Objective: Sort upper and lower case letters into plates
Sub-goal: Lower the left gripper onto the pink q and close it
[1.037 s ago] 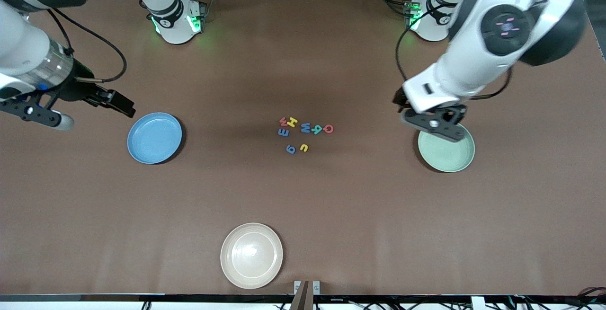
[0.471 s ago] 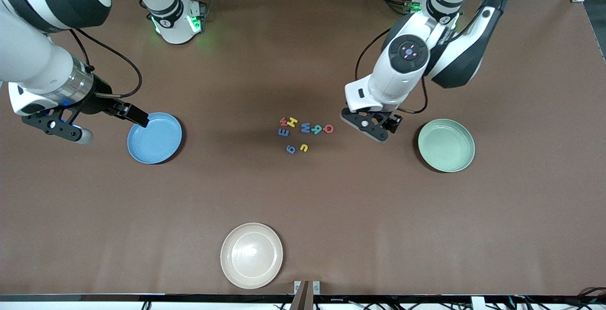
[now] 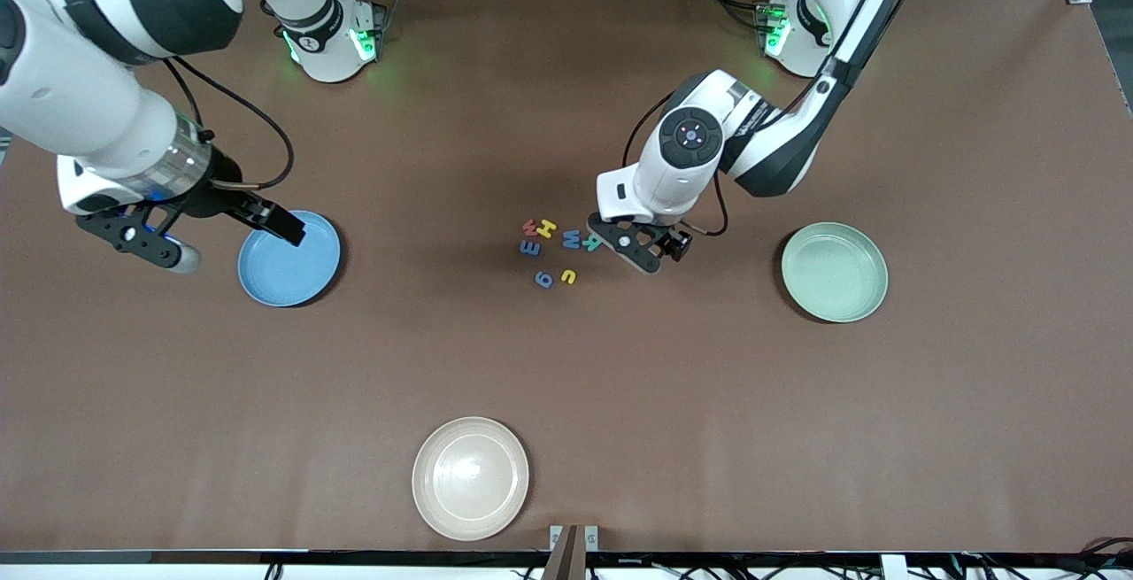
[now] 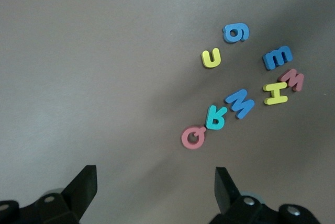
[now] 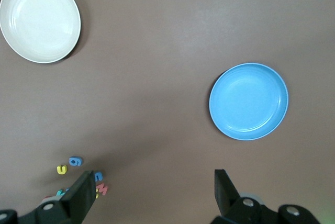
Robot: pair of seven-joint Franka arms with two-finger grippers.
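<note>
Checking my left wrist view, I'm seeing the red Q (image 4: 193, 137) that the left gripper (image 3: 639, 252), fingers apart, is hiding up front. Tiny flat letters (image 3: 547, 251) are sitting mid-table between blue plate (image 3: 289, 259) and mint plate (image 3: 834, 272); right gripper (image 3: 232, 230) is hovering, spread, off to blue's side.

Both the left gripper (image 3: 639, 249) and right gripper (image 3: 232, 233) hover, fingers apart.

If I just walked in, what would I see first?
A huddle of bright toy letters mid-table, with the left gripper open right over the huddle's end toward the left arm. Next come three plates: the blue plate off to one side of the open right gripper, the mint plate at the left arm's end, and a cream plate nearest the camera.
</note>
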